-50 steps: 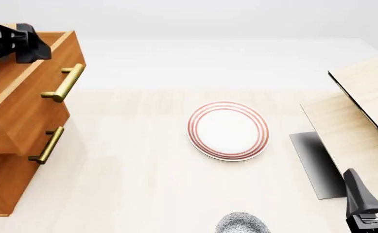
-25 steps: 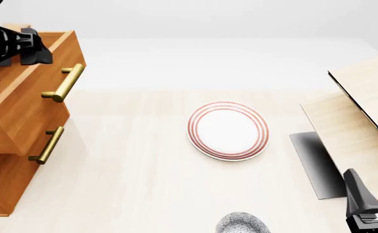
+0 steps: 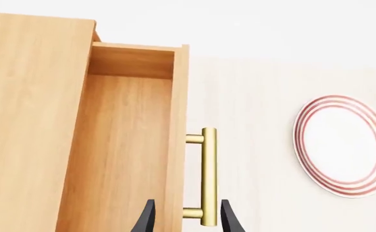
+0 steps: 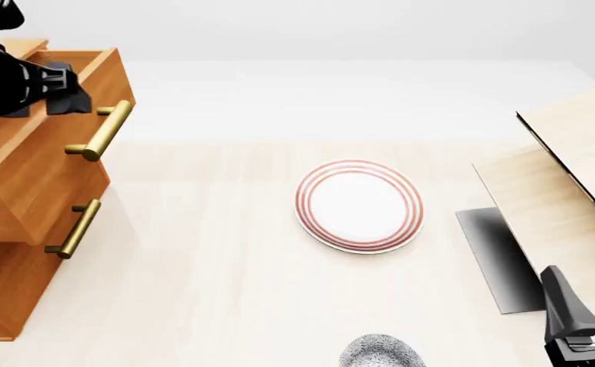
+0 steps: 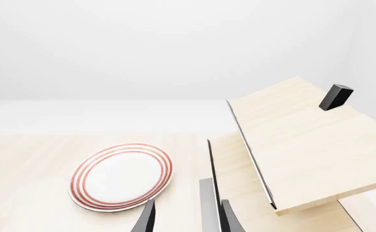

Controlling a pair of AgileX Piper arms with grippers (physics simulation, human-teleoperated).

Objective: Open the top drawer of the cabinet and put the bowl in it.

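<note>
The cabinet (image 4: 1, 290) stands at the table's left. Its top drawer (image 4: 37, 157) is pulled out; its empty inside shows in the left wrist view (image 3: 123, 145). My left gripper (image 4: 71, 98) is open above the drawer's front edge, its fingers (image 3: 148, 218) standing on either side of the front panel and one end of the brass handle (image 3: 208, 176), not touching it. The speckled bowl (image 4: 382, 354) sits at the near table edge, partly cut off. My right gripper (image 4: 590, 302) is open and empty at the near right, far from the bowl; it also shows in the right wrist view (image 5: 186, 220).
A white plate with red rings (image 4: 360, 205) lies mid-table. A pale light-wood structure (image 4: 568, 191) stands at the right, with a small black block (image 5: 336, 96) on it. The second drawer's handle (image 4: 73, 228) sticks out below the top one.
My left gripper has moved a little to the right and nearer, from over the drawer's inside to its front edge. The drawer, bowl and right arm have not moved.
</note>
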